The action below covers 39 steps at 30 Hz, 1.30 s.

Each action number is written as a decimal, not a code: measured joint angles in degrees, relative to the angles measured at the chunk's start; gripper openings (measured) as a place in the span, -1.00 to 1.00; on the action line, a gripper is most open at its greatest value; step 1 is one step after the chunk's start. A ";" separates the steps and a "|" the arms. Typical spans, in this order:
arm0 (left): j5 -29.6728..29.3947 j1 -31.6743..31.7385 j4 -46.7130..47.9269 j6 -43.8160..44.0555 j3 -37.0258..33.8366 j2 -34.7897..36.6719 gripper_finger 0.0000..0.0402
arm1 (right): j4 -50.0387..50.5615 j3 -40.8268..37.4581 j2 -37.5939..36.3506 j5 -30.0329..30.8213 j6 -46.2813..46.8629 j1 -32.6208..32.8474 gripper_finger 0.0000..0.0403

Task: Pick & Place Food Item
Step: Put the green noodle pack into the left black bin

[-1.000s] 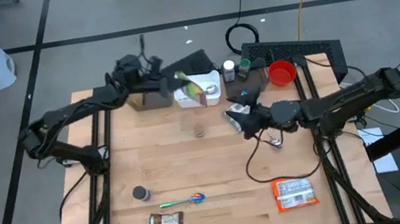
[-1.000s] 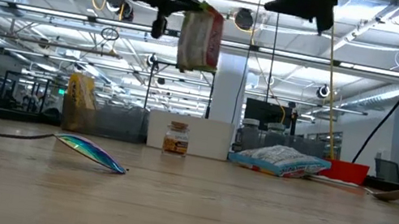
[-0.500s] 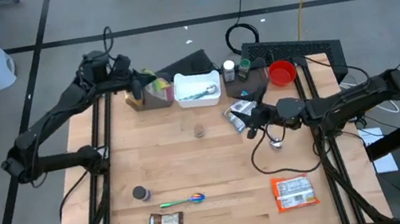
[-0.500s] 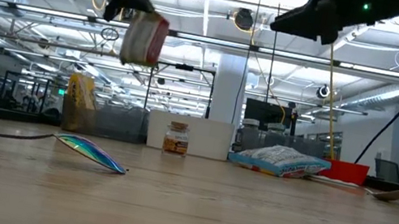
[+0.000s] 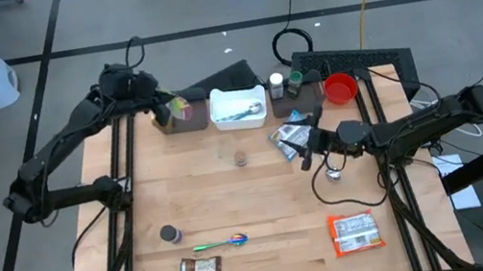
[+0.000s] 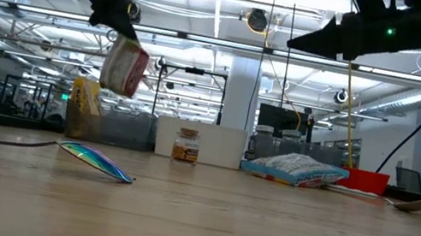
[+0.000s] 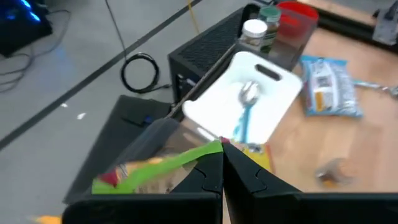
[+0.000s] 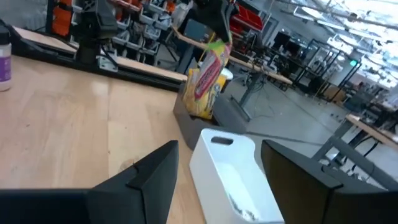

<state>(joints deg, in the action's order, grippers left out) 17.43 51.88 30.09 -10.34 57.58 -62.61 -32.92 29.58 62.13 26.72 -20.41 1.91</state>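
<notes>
The left pincer (image 5: 162, 107) is clamped on a snack packet (image 5: 181, 108) hanging above a grey bin (image 5: 188, 119) at the desk's (image 5: 233, 205) far edge. The right pincer (image 5: 300, 149), fingers apart, hovers near a silver pouch (image 5: 288, 134).

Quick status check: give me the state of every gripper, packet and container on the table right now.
left gripper: fingers shut on snack bag, raised over the grey bin
snack bag: held in the air, hanging tilted
grey bin: open, a yellow packet inside
right gripper: fingers open, empty, above the table
white tray: holds a spoon
orange packet: lying flat
small jar: upright, lid on
</notes>
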 joint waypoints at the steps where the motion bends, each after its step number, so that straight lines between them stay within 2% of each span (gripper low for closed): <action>1: -0.13 0.52 0.42 -1.00 0.00 -0.02 -1.00 | 0.01 -0.31 0.00 0.02 0.56 -0.09 0.10; 5: 0.31 2.15 1.38 -4.66 0.00 -0.13 -1.00 | -1.16 -1.12 0.00 0.00 2.32 -0.45 0.10; 10: 1.17 2.85 1.59 -5.03 0.00 -1.43 -1.00 | -2.13 -1.17 0.00 -0.02 2.45 -0.45 0.10; 14: 10.96 1.96 1.49 -6.06 0.01 -1.76 -1.00 | -3.67 -1.17 0.00 -1.76 2.45 -0.95 0.10; 16: 14.52 0.06 1.45 -6.02 0.01 -1.79 -1.00 | -3.93 -1.17 0.00 -5.87 3.05 -2.30 0.10; 19: 16.17 -4.18 2.15 -5.66 0.01 -1.79 -1.00 | -4.56 -1.17 0.00 -14.39 5.46 -6.06 0.10; 24: 20.96 -12.48 5.01 -5.38 0.02 -1.79 -1.00 | -7.86 -1.17 0.04 -33.98 11.51 -13.91 0.10; 28: 21.66 -21.17 5.24 -4.29 0.02 -1.84 -1.00 | -11.45 -1.17 0.18 -47.46 18.11 -19.32 0.10; 32: 21.36 -29.81 1.59 -1.75 0.02 -1.90 -1.00 | -13.60 -0.82 1.99 -53.86 22.78 -22.15 0.10; 36: 16.28 -37.35 -5.23 -1.50 0.02 -1.98 -1.00 | -13.60 2.62 7.17 -59.11 24.74 -22.59 0.10; 39: 14.81 -40.59 -9.09 -2.17 0.04 -2.38 -1.00 | -13.54 6.66 12.07 -63.78 24.76 -22.55 0.10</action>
<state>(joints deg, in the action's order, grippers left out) 32.24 11.29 21.00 -12.51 57.62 -64.99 -46.46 36.24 74.20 -37.06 4.35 -20.64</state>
